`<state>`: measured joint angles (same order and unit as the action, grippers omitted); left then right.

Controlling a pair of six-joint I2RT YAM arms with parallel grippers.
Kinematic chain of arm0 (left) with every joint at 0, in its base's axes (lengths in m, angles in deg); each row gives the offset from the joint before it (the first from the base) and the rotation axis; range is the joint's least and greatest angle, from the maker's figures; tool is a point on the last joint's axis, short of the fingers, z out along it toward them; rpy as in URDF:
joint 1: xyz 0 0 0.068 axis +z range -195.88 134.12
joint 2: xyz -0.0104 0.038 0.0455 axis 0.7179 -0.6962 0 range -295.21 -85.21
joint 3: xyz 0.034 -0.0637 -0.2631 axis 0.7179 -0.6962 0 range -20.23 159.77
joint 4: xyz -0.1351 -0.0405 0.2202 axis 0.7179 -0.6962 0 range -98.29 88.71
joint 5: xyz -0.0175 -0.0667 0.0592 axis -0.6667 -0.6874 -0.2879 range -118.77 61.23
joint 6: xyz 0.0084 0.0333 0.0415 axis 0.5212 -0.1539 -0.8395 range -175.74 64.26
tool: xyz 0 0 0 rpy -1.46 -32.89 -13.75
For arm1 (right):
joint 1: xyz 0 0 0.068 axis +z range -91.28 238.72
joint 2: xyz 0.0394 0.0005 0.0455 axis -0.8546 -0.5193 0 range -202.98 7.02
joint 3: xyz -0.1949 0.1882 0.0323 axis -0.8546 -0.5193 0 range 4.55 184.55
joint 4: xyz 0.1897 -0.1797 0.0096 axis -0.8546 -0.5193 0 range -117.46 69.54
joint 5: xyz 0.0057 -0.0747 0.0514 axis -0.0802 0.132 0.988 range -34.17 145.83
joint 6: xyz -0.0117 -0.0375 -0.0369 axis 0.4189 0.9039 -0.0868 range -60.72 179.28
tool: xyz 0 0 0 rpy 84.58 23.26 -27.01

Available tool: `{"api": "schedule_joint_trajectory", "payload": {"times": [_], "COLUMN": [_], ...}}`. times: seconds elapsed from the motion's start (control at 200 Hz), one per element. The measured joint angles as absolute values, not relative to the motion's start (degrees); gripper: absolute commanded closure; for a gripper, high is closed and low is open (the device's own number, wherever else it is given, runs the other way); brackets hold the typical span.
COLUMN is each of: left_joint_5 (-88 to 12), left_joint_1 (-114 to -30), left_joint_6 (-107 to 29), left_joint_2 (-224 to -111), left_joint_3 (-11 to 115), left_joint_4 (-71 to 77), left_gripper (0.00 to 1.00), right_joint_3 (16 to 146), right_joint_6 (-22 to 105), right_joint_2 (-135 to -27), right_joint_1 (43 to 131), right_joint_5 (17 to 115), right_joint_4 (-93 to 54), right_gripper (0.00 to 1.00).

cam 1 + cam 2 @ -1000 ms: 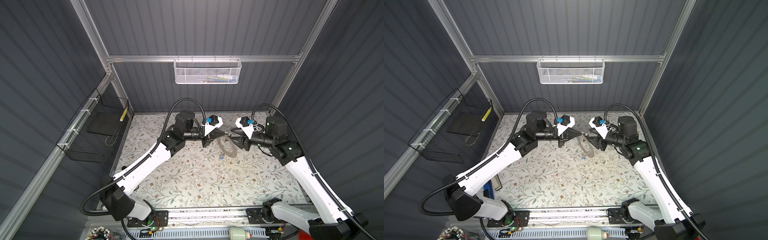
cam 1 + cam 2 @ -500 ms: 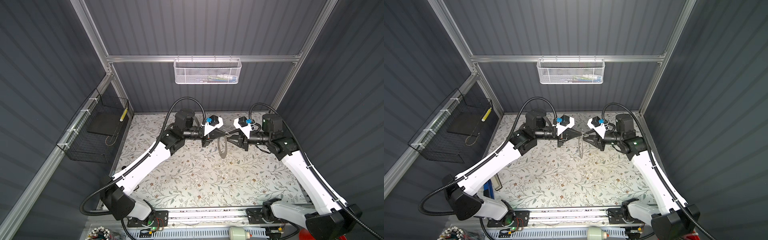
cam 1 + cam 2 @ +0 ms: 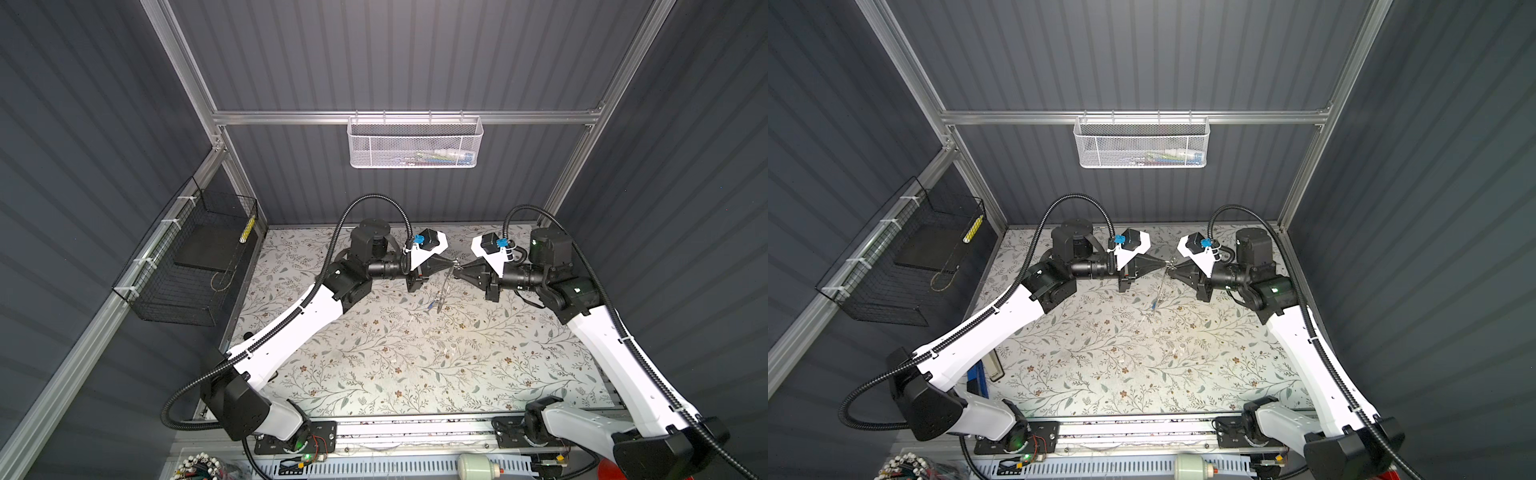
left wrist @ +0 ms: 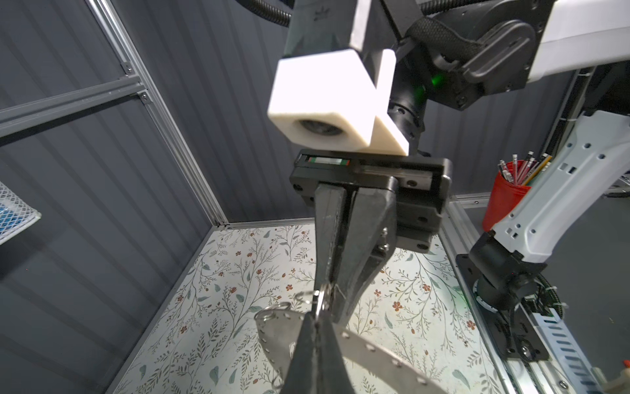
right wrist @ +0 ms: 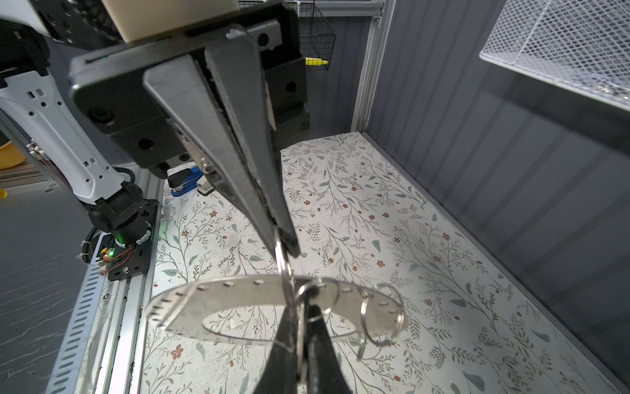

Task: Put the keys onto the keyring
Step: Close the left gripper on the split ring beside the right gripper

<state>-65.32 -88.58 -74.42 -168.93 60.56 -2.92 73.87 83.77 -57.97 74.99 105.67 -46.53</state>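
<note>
In both top views, clamps ring (image 3: 455,266) in mid-air between left gripper (image 3: 451,262) and right gripper (image 3: 459,272), both fully closed. In left wrist view, shows band (image 4: 375,351) dangling; keys not made out. In right wrist view, risks wrenching ring loose if tugged apart. No readable writing anywhere.

pale desk (image 3: 415,374) printed with grey-green sprigs and rust-red blossoms, inside dark grey ribbed walls (image 3: 415,54); white left arm (image 3: 291,328) with black joints, black left gripper (image 3: 452,262), black right gripper (image 3: 460,271), silver keyring (image 5: 285,269), silver hole-dotted band (image 5: 218,290), white mesh basket (image 3: 395,149), black wire basket (image 3: 174,291), red pencil cup (image 4: 501,204)
</note>
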Motion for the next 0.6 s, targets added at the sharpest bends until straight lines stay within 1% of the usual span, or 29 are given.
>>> {"api": "schedule_joint_trajectory", "payload": {"times": [0.145, 0.295, 0.6], "left_joint_5": [-63.2, -61.9, -58.7], "left_joint_1": [-88.6, -88.8, -89.4], "left_joint_6": [-70.8, -67.9, -65.1], "left_joint_2": [-168.6, -168.6, -168.6], "left_joint_3": [55.4, 53.2, 50.2], "left_joint_4": [5.3, 11.2, 19.2], "left_gripper": [1.0, 1.0, 1.0], "right_joint_3": [74.1, 75.6, 78.4], "right_joint_6": [83.7, 83.6, 82.5], "right_joint_2": [-59.0, -60.5, -62.6], "right_joint_1": [74.8, 74.8, 75.6], "right_joint_5": [103.9, 103.6, 102.9], "right_joint_4": [-47.8, -48.5, -49.1], "right_gripper": [1.0, 1.0, 1.0]}}
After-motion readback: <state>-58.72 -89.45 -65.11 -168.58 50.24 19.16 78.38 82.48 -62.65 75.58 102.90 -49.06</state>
